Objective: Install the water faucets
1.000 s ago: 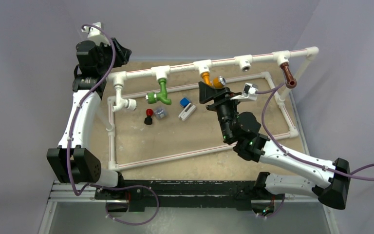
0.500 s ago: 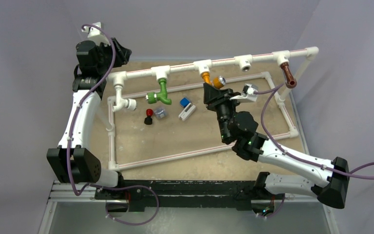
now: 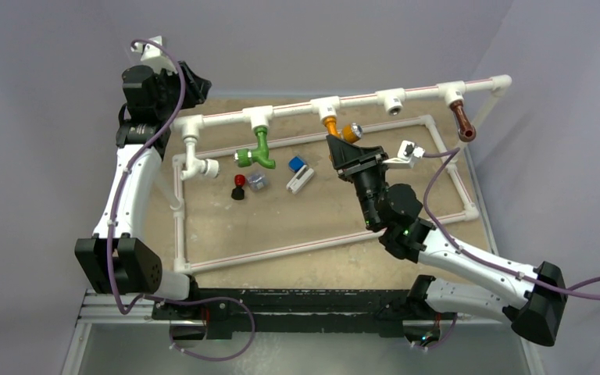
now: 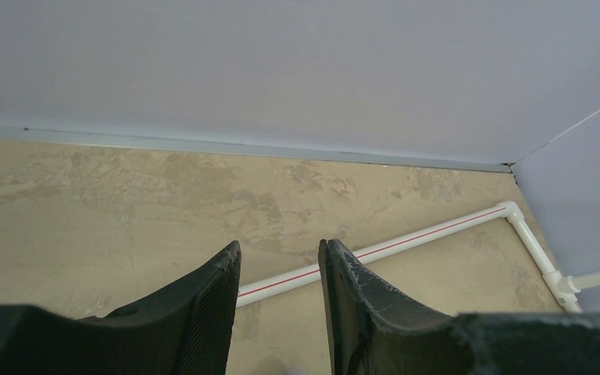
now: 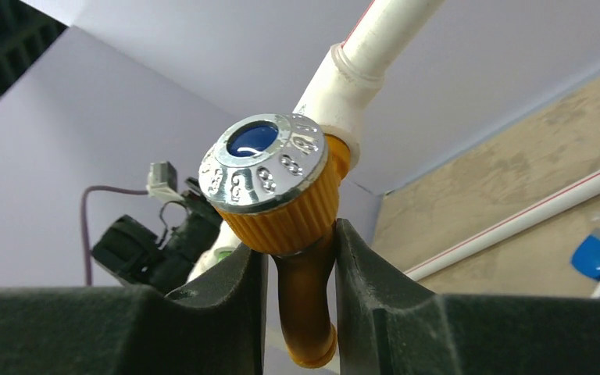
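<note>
The orange faucet (image 3: 332,125) with a silver round cap hangs from a tee on the raised white pipe rail (image 3: 359,100). My right gripper (image 3: 344,150) is shut on its bent orange spout just under the cap; in the right wrist view the spout (image 5: 303,305) sits between my fingers (image 5: 301,234). The green faucet (image 3: 259,148) hangs from the tee to its left. The brown faucet (image 3: 462,121) hangs from the far right tee. My left gripper (image 3: 191,82) is raised at the back left, open and empty (image 4: 279,248).
An open tee socket (image 3: 393,101) sits on the rail between the orange and brown faucets. A white faucet hangs at the left. A red-and-black knob (image 3: 239,186), a small grey part (image 3: 257,182) and a blue-and-white part (image 3: 299,173) lie inside the floor pipe frame (image 3: 281,248).
My right wrist has turned while staying on the orange faucet. The left arm has not moved.
</note>
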You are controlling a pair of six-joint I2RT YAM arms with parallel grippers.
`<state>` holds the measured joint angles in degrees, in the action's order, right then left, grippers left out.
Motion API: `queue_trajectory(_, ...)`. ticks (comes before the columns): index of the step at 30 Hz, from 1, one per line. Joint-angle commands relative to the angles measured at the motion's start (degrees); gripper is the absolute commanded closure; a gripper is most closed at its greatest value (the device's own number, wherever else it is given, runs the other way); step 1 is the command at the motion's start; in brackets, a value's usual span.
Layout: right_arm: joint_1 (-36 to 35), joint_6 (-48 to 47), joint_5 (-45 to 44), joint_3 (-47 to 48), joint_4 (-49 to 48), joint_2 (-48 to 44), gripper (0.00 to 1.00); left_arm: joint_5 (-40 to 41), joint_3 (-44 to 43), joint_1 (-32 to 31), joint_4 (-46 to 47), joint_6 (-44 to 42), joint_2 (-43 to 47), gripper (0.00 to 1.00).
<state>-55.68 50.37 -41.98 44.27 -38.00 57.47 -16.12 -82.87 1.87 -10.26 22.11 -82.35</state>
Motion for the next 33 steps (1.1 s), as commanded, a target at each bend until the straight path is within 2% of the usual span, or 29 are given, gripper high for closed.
queue_trajectory(1, 1.47, 17.54, 3.58, -2.25, -3.28, 0.03, 1.00, -1.55, 4.56, 0.59, -7.03, 1.01, -4.41, 0.59)
queue_trajectory(9, 1.50, 10.45, 1.79, 0.07, -0.85, -0.80, 1.00, -1.62, 4.56, 0.64, -6.96, 1.01, -4.48, 0.59)
queue_trajectory(16, 1.45, 2.21, 2.10, -0.49, 2.24, -2.98, 0.57, -1.57, 4.64, 0.68, -6.94, 1.01, -4.73, 0.59)
queue_trajectory(19, 1.45, -1.79, 1.96, 0.72, 6.71, -4.17, 0.38, -1.59, 4.69, 0.68, -6.76, 1.08, -4.73, 0.59)
queue_trajectory(24, 1.46, -7.02, 1.31, 2.33, 13.64, -6.98, 0.24, -1.89, 4.74, 0.68, -6.66, 1.35, -5.09, 0.59)
queue_trajectory(33, 1.45, -11.76, 5.27, 2.97, 26.79, -15.18, 0.15, -3.05, 4.45, 0.75, -5.82, 1.90, -3.93, 0.59)
